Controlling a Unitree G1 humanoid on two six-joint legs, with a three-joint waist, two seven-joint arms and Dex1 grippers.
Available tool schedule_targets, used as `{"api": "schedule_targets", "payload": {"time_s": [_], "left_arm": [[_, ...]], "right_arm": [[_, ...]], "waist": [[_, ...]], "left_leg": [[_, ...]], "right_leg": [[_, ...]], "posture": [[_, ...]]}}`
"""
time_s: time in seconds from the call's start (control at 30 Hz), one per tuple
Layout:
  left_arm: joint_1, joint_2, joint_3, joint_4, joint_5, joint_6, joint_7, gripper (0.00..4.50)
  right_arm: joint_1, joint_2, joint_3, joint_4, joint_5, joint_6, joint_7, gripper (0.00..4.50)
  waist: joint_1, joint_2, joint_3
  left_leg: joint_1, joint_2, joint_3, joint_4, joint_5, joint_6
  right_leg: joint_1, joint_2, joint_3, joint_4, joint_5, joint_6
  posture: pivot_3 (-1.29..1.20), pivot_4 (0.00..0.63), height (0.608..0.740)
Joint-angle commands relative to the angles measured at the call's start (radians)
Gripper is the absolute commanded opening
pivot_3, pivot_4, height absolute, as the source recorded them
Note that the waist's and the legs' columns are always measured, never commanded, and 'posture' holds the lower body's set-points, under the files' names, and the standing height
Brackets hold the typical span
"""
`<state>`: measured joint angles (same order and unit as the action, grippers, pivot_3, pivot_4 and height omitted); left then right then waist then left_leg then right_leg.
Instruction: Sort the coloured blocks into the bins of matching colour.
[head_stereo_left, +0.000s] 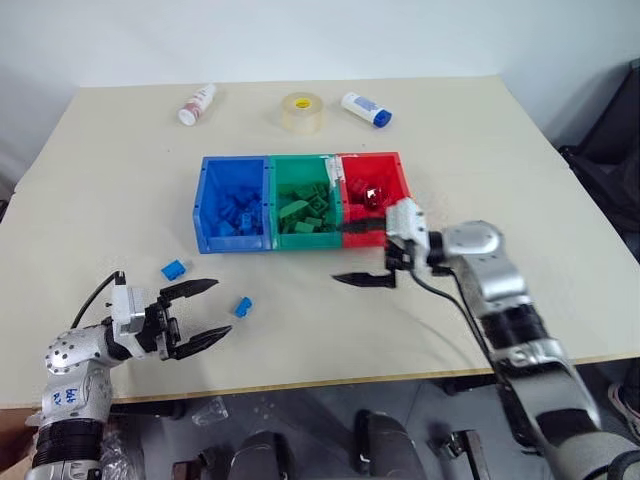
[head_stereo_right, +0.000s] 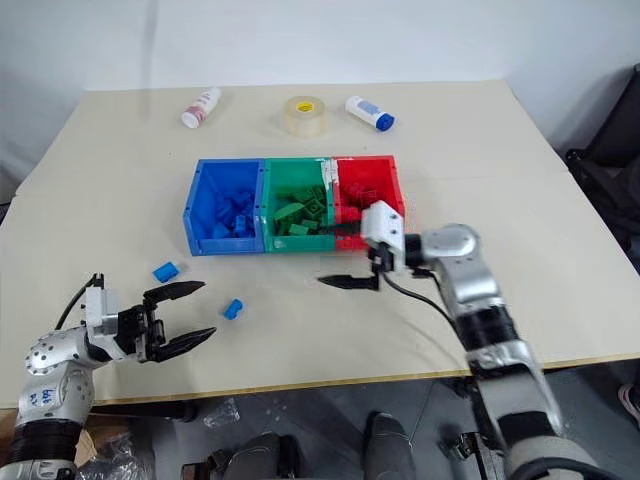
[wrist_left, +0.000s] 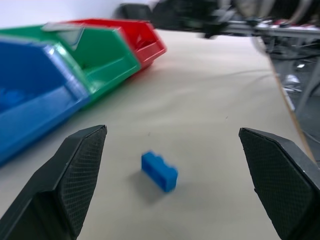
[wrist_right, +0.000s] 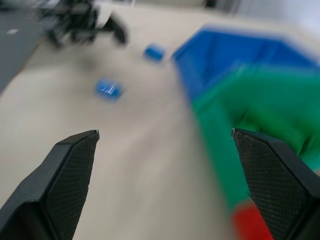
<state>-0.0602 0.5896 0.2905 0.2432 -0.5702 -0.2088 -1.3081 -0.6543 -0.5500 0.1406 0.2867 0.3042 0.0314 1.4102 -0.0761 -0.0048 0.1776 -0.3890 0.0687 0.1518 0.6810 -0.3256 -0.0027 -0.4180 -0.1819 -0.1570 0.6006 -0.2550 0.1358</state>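
The three joined bins stand mid-table: blue bin (head_stereo_left: 203, 205), green bin (head_stereo_left: 272, 190) and red bin (head_stereo_left: 403, 180), each holding blocks of its own colour. Two blue blocks lie loose on the table in front of them, one (head_stereo_left: 173, 269) nearer the blue bin and one (head_stereo_left: 242, 306) nearer the front edge. My left gripper (head_stereo_left: 222, 306) is open, level with the table, with the nearer blue block (wrist_left: 160, 171) just beyond its fingertips. My right gripper (head_stereo_left: 338, 253) is open and empty in front of the green and red bins, pointing left.
Two white bottles (head_stereo_left: 197, 104) (head_stereo_left: 366, 109) and a clear tape roll (head_stereo_left: 302, 112) lie along the back of the table. The table's front edge (head_stereo_left: 330, 378) runs just below both grippers.
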Motion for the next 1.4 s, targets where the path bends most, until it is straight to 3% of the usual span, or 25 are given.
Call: {"api": "schedule_targets", "payload": {"time_s": [0.03, 0.3, 0.5, 0.73, 1.07, 1.17, 1.4], "left_arm": [[0.066, 0.001, 0.051, -0.086, -0.003, -0.016, 0.054, 4.5], [0.352, 0.002, 0.189, -0.282, 0.003, 0.013, 0.214, 4.5], [0.435, 0.007, 0.209, -0.352, 0.016, 0.032, 0.262, 4.5], [0.313, -0.009, 0.049, -0.382, 0.176, 0.056, 0.385, 4.5], [0.034, -0.067, -0.171, -0.204, 0.373, 0.059, 0.498, 4.5], [0.004, -0.066, -0.199, -0.167, 0.387, 0.055, 0.495, 3.96], [-0.057, -0.05, -0.244, -0.12, 0.403, 0.089, 0.491, 1.87]], "right_arm": [[0.05, -0.073, -0.041, -0.086, 0.055, 0.051, 0.056, 4.45], [0.116, -0.175, -0.097, -0.1, 0.075, 0.104, 0.057, 4.45], [0.111, -0.17, -0.101, -0.112, 0.082, 0.119, 0.04, 4.45], [0.122, -0.158, -0.099, -0.15, 0.091, 0.143, 0.011, 4.45], [0.233, -0.171, -0.152, -0.294, 0.132, 0.194, -0.073, 4.45], [0.257, -0.17, -0.163, -0.321, 0.134, 0.199, -0.096, 4.5], [0.31, -0.168, -0.186, -0.378, 0.143, 0.211, -0.148, 4.5]], "waist": [[-0.001, 0.0, 0.0], [0.006, 0.0, 0.0], [0.029, 0.0, 0.0], [0.051, 0.0, 0.0], [0.048, 0.0, 0.0], [0.049, 0.001, 0.0], [0.056, 0.002, -0.001]], "left_leg": [[0.0, 0.0, 0.0, 0.0, 0.0, 0.0], [0.001, 0.001, 0.0, 0.001, 0.0, 0.0], [0.001, 0.001, -0.001, 0.001, -0.001, 0.0], [0.001, 0.001, 0.0, 0.002, -0.001, 0.0], [0.0, 0.001, 0.001, 0.002, -0.001, 0.0], [0.001, 0.001, 0.001, 0.002, -0.001, 0.0], [0.002, 0.001, 0.0, 0.003, -0.001, 0.0]], "right_leg": [[0.0, 0.0, 0.0, 0.0, 0.0, 0.0], [0.0, 0.0, 0.0, 0.0, 0.0, 0.0], [0.0, 0.0, 0.001, 0.0, 0.0, 0.0], [0.0, 0.0, 0.0, 0.0, 0.0, -0.001], [0.0, 0.0, 0.0, 0.0, 0.0, -0.001], [0.001, 0.0, 0.0, 0.0, 0.0, -0.001], [0.003, 0.0, -0.001, 0.0, 0.0, -0.001]], "posture": [[0.0, 0.15, 0.74], [0.0, 0.15, 0.74], [0.0, 0.15, 0.74], [0.0, 0.15, 0.74], [0.0, 0.15, 0.74], [0.0, 0.15, 0.74], [0.0, 0.15, 0.74]]}}
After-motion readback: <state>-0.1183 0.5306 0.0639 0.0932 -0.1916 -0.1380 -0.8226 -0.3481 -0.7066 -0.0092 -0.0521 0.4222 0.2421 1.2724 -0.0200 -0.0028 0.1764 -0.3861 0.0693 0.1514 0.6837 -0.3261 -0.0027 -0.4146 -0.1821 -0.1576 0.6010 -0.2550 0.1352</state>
